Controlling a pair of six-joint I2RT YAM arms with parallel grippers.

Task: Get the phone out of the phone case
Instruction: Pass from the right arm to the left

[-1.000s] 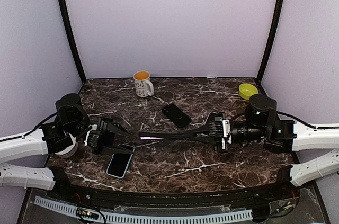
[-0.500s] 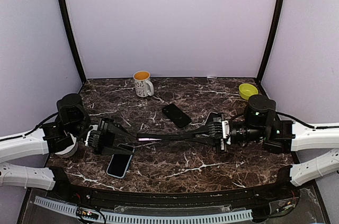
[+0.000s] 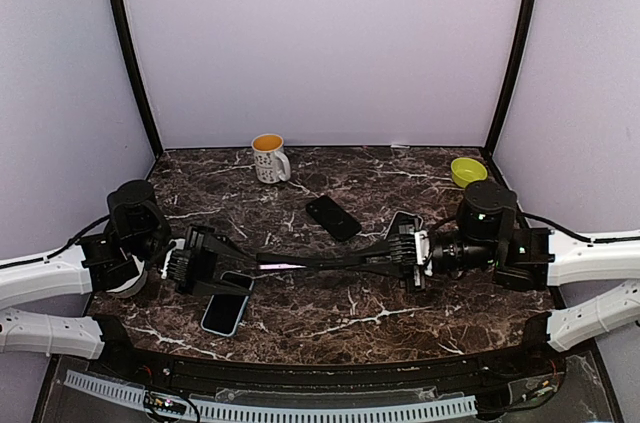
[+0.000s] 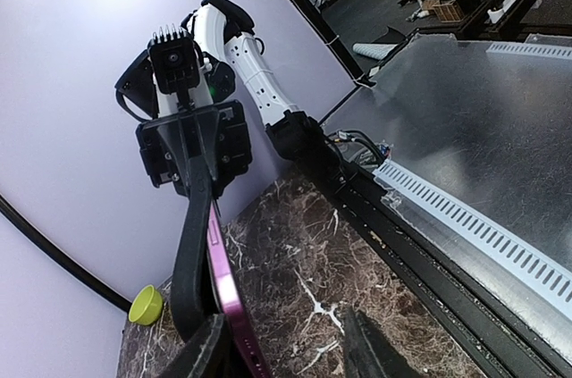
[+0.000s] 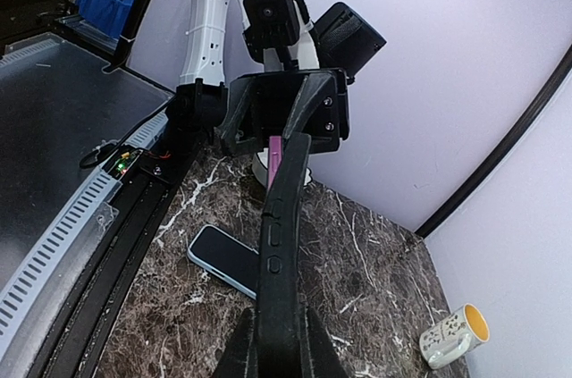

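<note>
One pink phone [image 4: 223, 271] lies against its black phone case [image 5: 277, 244], and you have both hanging edge-up over the middle of the table [image 3: 400, 323], between your arms. Your right claw [image 5: 277, 347] is clenched on the case. Your left claw [image 4: 286, 351] stands released: one finger is beside the phone, the other apart. Below it lies a blue-rimmed phone [image 3: 226, 311]; farther back stands a mug [image 3: 268, 157].
</note>
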